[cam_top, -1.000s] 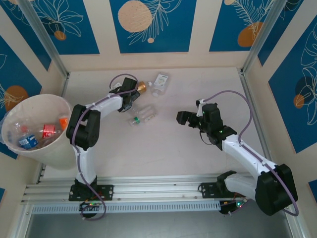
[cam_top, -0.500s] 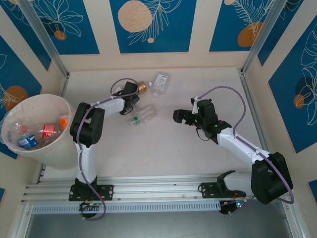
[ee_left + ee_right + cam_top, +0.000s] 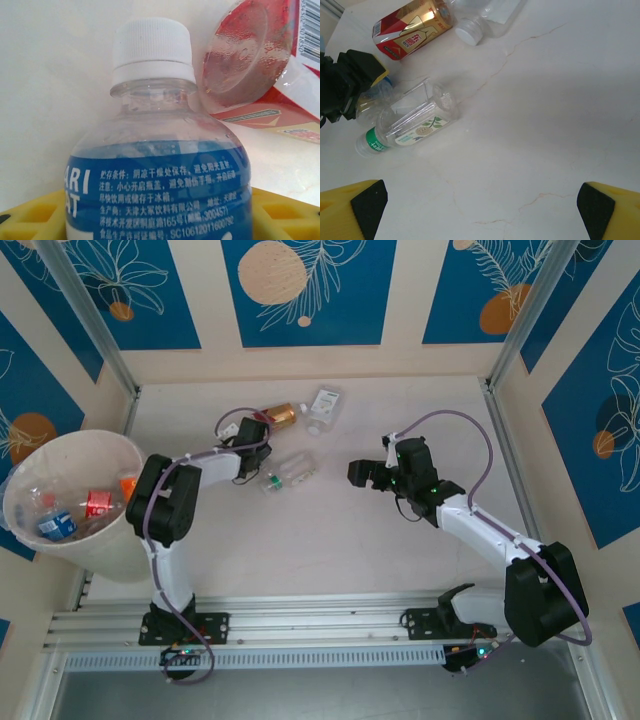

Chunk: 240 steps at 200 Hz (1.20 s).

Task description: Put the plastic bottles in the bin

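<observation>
Blue-label bottle (image 3: 160, 165): in the left wrist view its long axis runs 6 to 12 o'clock, with the white cap at 12, away from the wrist.
Left gripper (image 3: 250, 432): its yellow fingers (image 3: 30, 220) flank the blue-label bottle on both sides. They press it.
Left arm: in the top view the elbow is folded near the bin and the forearm reaches toward 2 o'clock, low over the table (image 3: 400, 560).
Red-and-gold bottle (image 3: 282, 415): lies on its side just beyond the left gripper, base toward 9 o'clock and neck toward 3.
Green-cap bottle (image 3: 287, 472): lies flat, axis 8 to 2 o'clock, cap at 8.
Clear white-cap bottle (image 3: 323, 405): lies flat, cap toward 7 o'clock.
Bin (image 3: 80, 455): at the table's 9 o'clock edge, with red, blue and orange bottles inside.
Right arm: the forearm stretches from 5 toward 10 o'clock.
Right gripper (image 3: 362, 475): jaws spread wide and holding nothing, facing 9 o'clock toward the green-cap bottle and well apart from it.
</observation>
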### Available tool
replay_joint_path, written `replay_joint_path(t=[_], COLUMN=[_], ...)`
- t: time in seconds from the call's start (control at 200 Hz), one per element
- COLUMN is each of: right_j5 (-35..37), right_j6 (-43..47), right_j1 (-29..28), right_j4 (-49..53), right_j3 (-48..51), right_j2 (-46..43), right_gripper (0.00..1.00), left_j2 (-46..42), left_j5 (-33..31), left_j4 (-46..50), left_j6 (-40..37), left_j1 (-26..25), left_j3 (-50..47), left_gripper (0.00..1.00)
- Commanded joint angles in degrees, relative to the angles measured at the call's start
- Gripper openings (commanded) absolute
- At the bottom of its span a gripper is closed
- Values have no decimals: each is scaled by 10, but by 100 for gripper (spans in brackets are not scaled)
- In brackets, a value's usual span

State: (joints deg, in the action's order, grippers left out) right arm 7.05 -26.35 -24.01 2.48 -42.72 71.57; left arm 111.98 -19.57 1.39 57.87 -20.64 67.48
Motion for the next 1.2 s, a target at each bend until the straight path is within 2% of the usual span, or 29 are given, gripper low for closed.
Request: replay_joint_path(t=[0.0,0.1,0.17,0.48,0.635,0.86,0.995,1.085,1.195], right_j5=[1,2,8,54,65,49,60,87,79], right_j6=[10,5,-2,-28,-43,-67,-77,-88,-96], right_j1=[-3,-5,-5,-3,1,1,-3,0,7], right_j4=[-8,-21,-33,-125,-154,-162,-164,-174,-214], right_j3=[-18,-10,1,55,64,61,67,77,98], right_j2=[-6,-16,-28,-68,-59,-44,-52,-58,-67], right_gripper=[99,100,100,100,100,100,100,99,100], left_j2=[-48,-95,-128,-275,-345,-442,-510,-555,-579], left_j5=[-16,3,11,106,139,234,293,262,151], left_j4=[-44,-146,-165,-83,-21,67,59,77,169], left_j6=[-35,-73,-96,-227,-266,-304,-324,-332,-361], left_j1=[7,7,7,-1,1,1,3,7,10], left_j3=[-27,-93,-116,-96,-76,-36,-42,-47,-20], left_gripper=[50,51,51,49,49,49,49,50,50])
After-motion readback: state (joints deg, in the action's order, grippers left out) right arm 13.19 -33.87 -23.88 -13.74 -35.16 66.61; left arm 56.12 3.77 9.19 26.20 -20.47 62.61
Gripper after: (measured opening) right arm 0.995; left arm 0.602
